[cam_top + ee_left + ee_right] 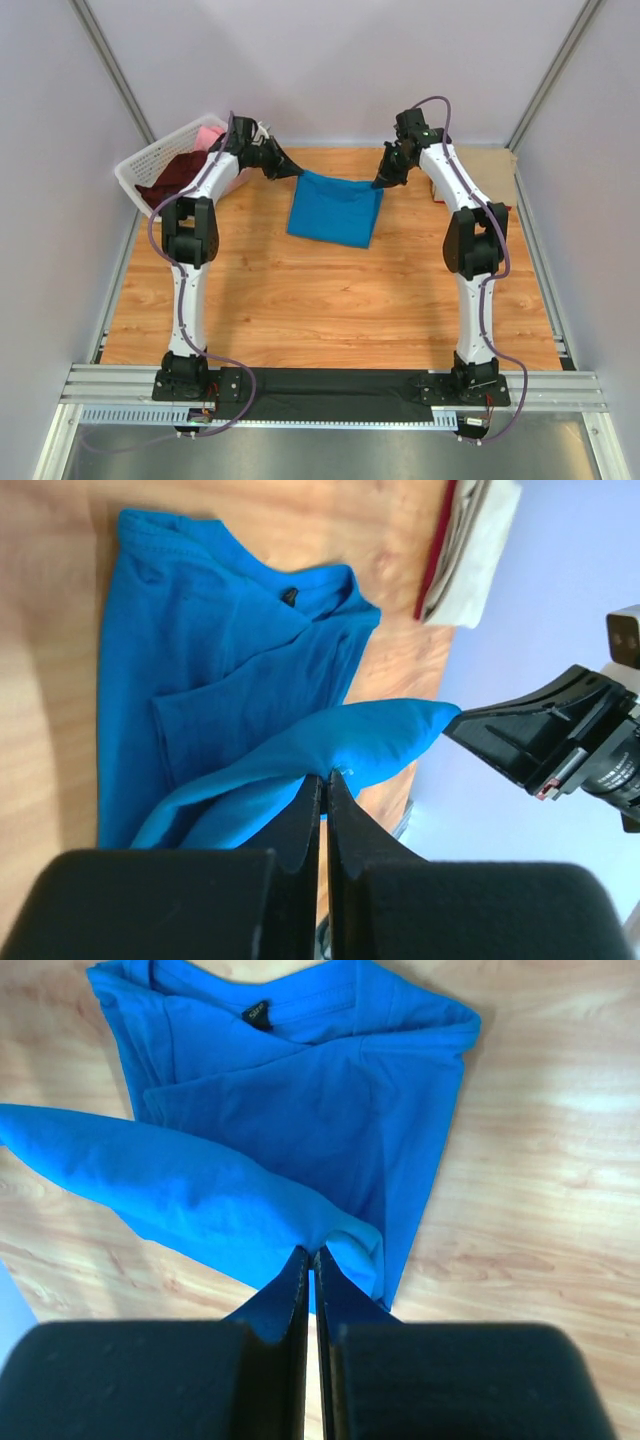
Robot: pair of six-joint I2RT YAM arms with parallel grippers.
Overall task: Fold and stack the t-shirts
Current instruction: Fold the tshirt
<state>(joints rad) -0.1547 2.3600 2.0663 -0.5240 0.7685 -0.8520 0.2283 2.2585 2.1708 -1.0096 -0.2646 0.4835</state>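
Top external view showed the bright blue t-shirt point(335, 208) lying partly folded on the far middle of the wooden table point(330, 300), between the two arms. The left gripper point(290, 170) was at the shirt's far left corner and the right gripper point(381, 181) at its far right corner.

In the wrist views each gripper had its fingers pressed together on a fold of the blue cloth. The pinched edge was lifted off the table and stretched from one gripper to the other, while the rest of the shirt (its dark collar label was visible) lay flat on the wood.

The white lattice basket point(140, 165) stood at the far left corner of the table, with a dark maroon t-shirt point(172, 182) and a pink t-shirt point(210, 134) inside. In the left wrist view a folded tan t-shirt point(480, 540) and a red t-shirt point(437, 560) lay together, touching, beyond the blue one. I could not tell which one was on top.
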